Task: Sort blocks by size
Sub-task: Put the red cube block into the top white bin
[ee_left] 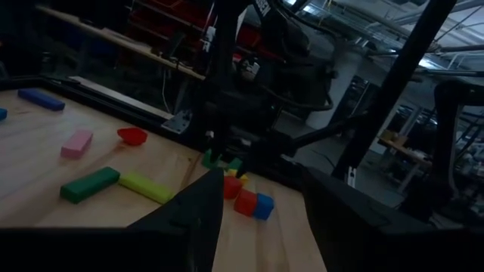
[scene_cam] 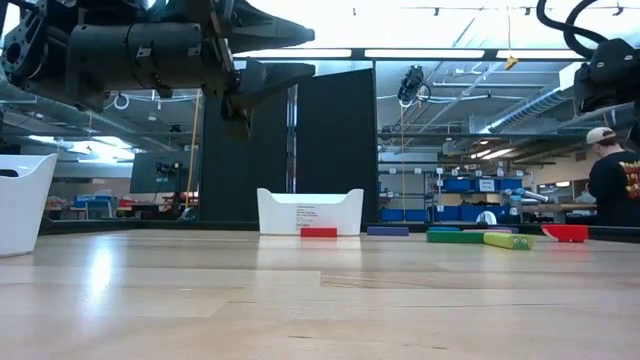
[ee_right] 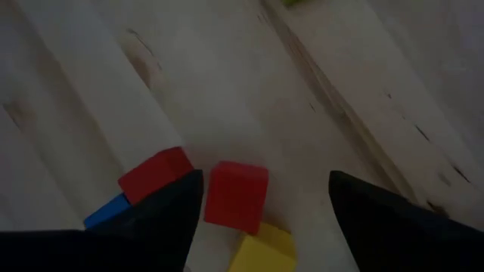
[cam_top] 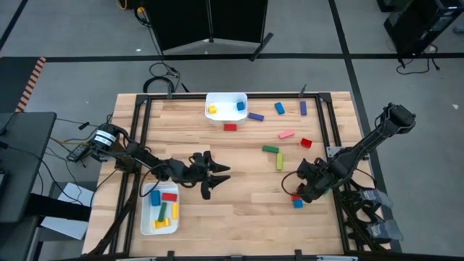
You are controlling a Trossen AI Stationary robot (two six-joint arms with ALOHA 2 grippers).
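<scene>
The right hand is low over the wooden bench, near the bench's right edge. Its two fingers stand wide apart, and a red cube sits on the wood between them without touching either finger. Just beside this cube lie a second red cube, a blue cube and a yellow cube, all close together in one small group.

The left hand hangs above the bench a little left of the middle, beside the near white tray. Its fingers are partly apart and hold nothing.

The near white tray contains several blocks: red, blue, yellow and green pieces. The far white tray at the back edge holds a yellow cube and a blue cube. Loose on the bench lie a red bar just in front of the far tray, a purple bar, a blue block, a pink bar, a red block, a green bar and a yellow-green bar that touch at one end.
</scene>
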